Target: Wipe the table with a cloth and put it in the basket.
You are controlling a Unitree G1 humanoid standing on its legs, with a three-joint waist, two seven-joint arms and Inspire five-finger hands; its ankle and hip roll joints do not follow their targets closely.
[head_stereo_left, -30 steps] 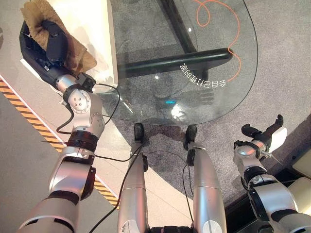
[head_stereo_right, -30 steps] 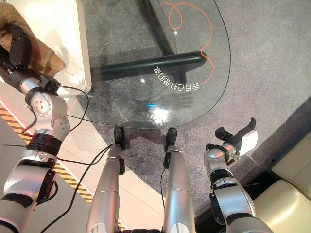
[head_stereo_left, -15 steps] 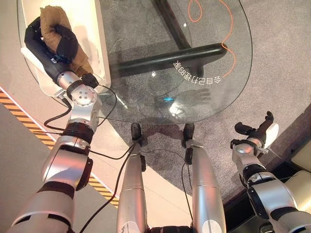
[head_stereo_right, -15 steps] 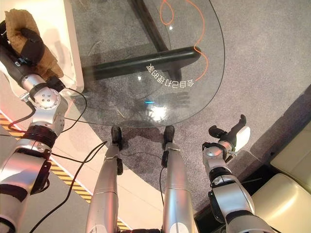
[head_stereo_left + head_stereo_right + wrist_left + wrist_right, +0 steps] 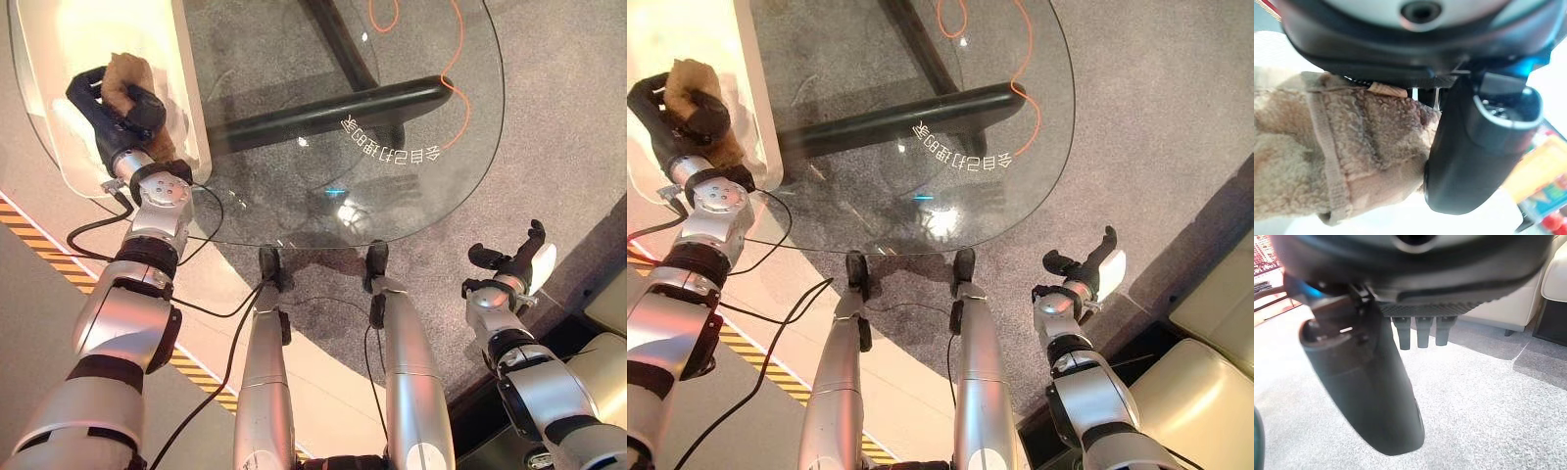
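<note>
Left eye view: against the frame half a second back, the whole scene sits slightly higher and the left hand [image 5: 116,110] lies deeper over the white basket [image 5: 186,93] that stands on the glass table [image 5: 392,186]; part of this shift is the camera's own. The tan cloth [image 5: 124,76] is bunched in the hand's curled fingers, above the basket's interior. We judge wiping done and the drop-off in hand; release not yet made.

Right eye view: same arrangement. The right hand [image 5: 1085,272] hangs well apart from the table, over the grey carpet [image 5: 1156,117], in much the pose it had a second ago, touching nothing.

Left wrist view: the cloth is pressed between thumb [image 5: 1474,147] and palm, a firm clasp on thick folds. White basket surface shows past it.

Right wrist view: thumb [image 5: 1366,382] stands out straight, the fingers [image 5: 1420,333] relaxed and short in view; hand unclenched and empty, carpet beyond.

Next, we expect the left fingers must spread so the cloth falls inside the rim.
</note>
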